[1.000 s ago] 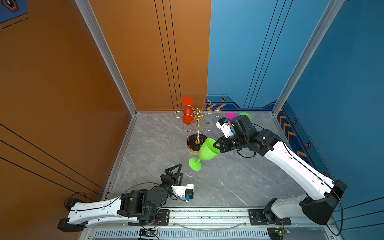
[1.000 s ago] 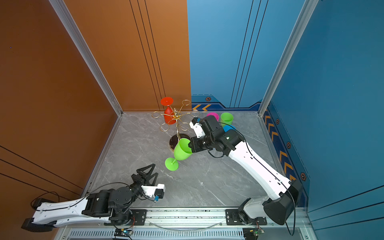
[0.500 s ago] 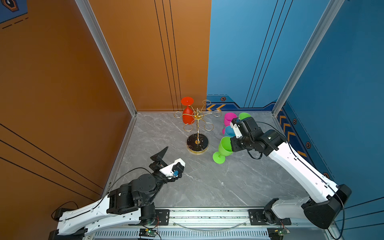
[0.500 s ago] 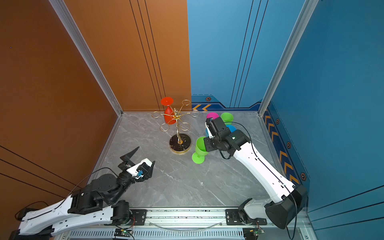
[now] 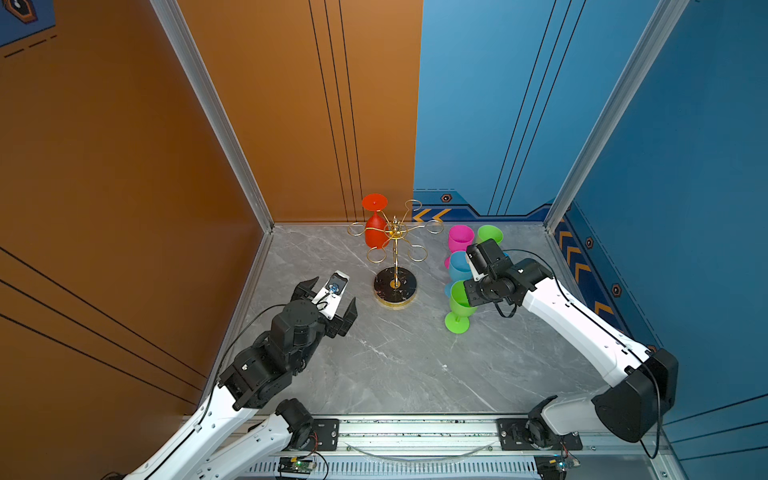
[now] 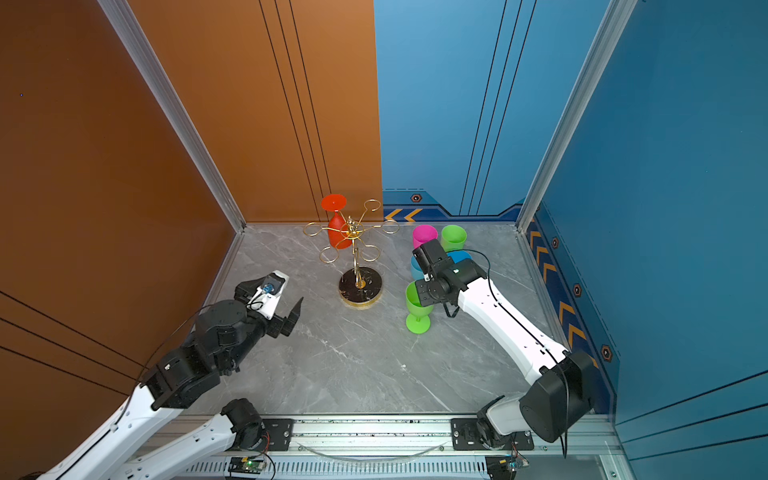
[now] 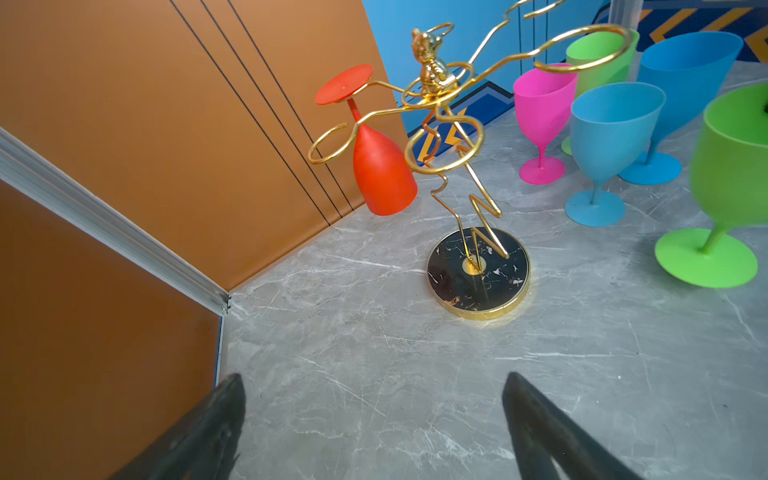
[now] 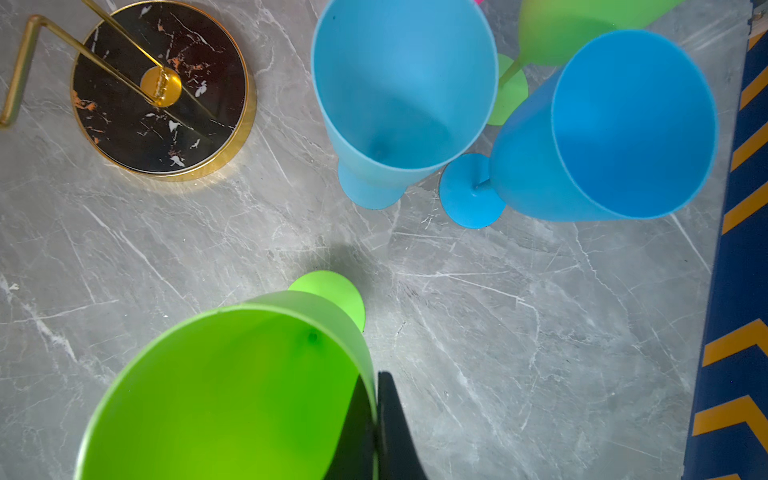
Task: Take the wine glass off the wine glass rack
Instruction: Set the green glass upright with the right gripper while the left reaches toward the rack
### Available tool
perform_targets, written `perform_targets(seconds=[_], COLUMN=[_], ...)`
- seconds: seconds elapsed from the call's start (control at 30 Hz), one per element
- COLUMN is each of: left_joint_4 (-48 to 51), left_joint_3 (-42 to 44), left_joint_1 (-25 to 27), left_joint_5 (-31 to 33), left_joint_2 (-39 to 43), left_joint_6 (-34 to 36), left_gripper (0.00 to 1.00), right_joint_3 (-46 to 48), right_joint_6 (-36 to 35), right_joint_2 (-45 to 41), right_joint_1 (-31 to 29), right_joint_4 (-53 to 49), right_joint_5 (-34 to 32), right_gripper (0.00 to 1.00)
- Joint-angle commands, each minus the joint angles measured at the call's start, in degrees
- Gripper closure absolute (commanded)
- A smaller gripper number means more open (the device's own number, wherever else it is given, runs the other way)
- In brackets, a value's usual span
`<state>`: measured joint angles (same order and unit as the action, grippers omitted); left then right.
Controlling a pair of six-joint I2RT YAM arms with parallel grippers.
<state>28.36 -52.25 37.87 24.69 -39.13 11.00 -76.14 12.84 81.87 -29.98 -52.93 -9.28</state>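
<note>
Grey worktop (image 5: 395, 365): our right fingers (image 8: 392, 424) carried the gripped green wine glass (image 5: 457, 305) clear of the wine glass rack (image 5: 395, 286); left fingers (image 7: 536, 424) spread wide, red wine glass (image 5: 375, 235) remaining.

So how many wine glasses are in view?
6: red glass hanging on the rack; pink glass, back green glass and two blue glasses standing beside it; front green glass held by the right gripper. None seems hidden.

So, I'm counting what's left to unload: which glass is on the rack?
The red glass: it alone hangs upside down from the rack. The rest are upright off it, one green glass in the right pincer.
</note>
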Motion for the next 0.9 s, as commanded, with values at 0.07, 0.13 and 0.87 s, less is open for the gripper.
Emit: perform_targets(seconds=[0.07, 0.13, 0.87], left_joint_4=[2.5, 3.2, 1.0], left_joint_3=[-4.0, -5.3, -18.1], left_joint_1=[-9.3, -13.0, -37.1], left_joint_5=[-13.2, -16.5, -40.7], left_joint_2=[-2.2, -3.5, -21.1], left_joint_6=[-9.2, -11.2, -25.8], left_gripper=[0.03, 0.03, 0.02], right_joint_3=[2.0, 2.3, 4.7], right_joint_6=[-0.3, -0.3, -0.2], right_joint_2=[1.3, 2.0, 4.0], right_joint_1=[1.0, 1.2, 3.6], right_joint_4=[3.8, 4.4, 7.7], right_joint_5=[-1.2, -1.1, 0.8], right_gripper=[1.00, 1.00, 0.92])
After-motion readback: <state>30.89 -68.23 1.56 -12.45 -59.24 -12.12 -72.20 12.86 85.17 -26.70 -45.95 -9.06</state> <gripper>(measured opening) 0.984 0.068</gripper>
